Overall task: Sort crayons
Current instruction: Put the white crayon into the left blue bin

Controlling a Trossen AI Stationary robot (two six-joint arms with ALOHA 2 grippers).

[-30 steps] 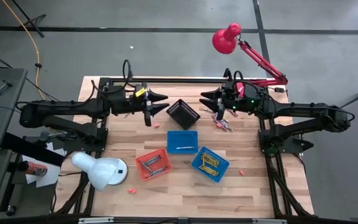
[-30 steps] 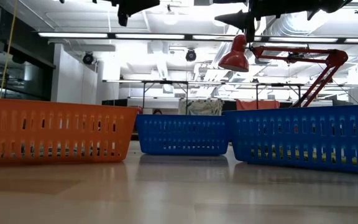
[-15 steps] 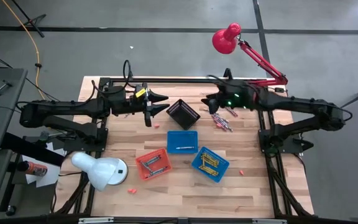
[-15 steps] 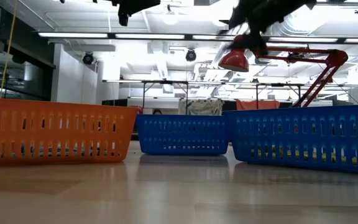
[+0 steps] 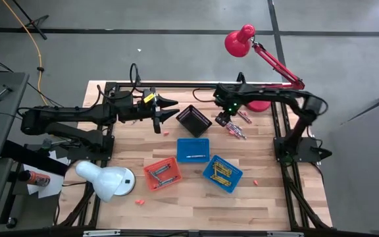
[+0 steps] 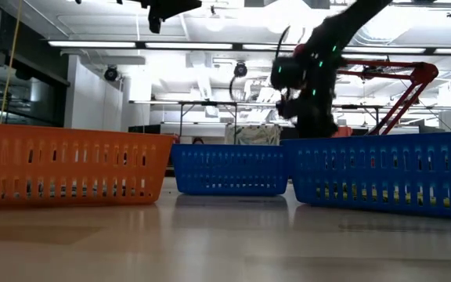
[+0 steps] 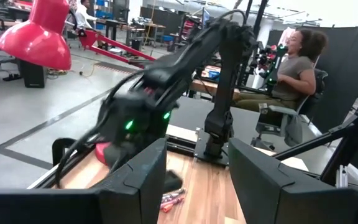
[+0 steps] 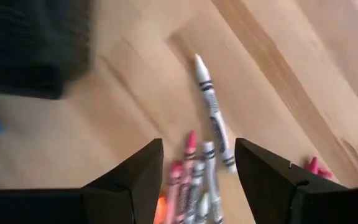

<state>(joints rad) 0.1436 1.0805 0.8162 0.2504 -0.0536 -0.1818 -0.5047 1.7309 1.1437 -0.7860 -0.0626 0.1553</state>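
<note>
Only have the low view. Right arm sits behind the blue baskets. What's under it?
Observer: A loose pile of crayons on the bare wood, beside the black basket.
Operator: Right gripper holding one?
Observer: No. The right gripper is open above the pile, with nothing gripped.
Operator: Left arm?
Observer: The left gripper hangs open and empty on the black basket's other side.

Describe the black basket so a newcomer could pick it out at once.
Start at the red desk lamp at the table's far edge, then look to the middle of that edge, between the two arms. The black basket sits there, turned cornerwise. It is the only dark one, and the blue baskets and the red-orange one lie nearer the front.
</note>
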